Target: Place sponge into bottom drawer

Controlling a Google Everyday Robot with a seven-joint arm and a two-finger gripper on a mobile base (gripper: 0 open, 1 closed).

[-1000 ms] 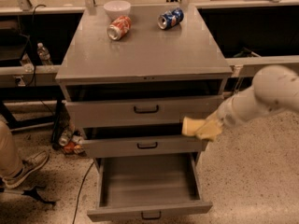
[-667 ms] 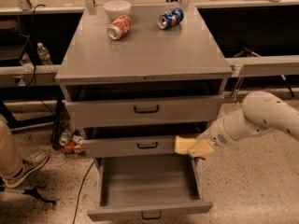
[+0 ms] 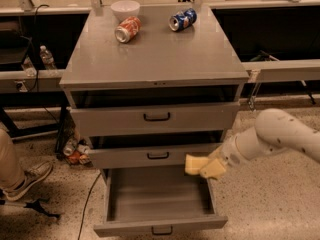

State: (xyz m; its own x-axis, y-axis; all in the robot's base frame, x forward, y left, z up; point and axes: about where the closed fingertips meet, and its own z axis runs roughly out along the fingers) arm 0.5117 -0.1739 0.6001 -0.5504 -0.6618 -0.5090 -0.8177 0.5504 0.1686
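Note:
The bottom drawer (image 3: 160,225) of the grey cabinet is pulled out, and its deep tray looks empty. My white arm reaches in from the right. My gripper (image 3: 206,167) hangs over the drawer's right rear corner, just below the middle drawer's front. It is shut on the pale-yellow sponge (image 3: 194,163), which sticks out to the left above the tray. The sponge does not touch the drawer floor.
The top drawer (image 3: 156,117) and middle drawer (image 3: 158,155) are slightly ajar. On the cabinet top (image 3: 155,59) are a white bowl (image 3: 125,6), a red can (image 3: 128,29) and a blue can (image 3: 182,19). A person's shoe (image 3: 27,178) and cans on the floor (image 3: 75,151) are at the left.
My gripper has moved down and to the left with the sponge, from beside the middle drawer's right end to over the open bottom drawer.

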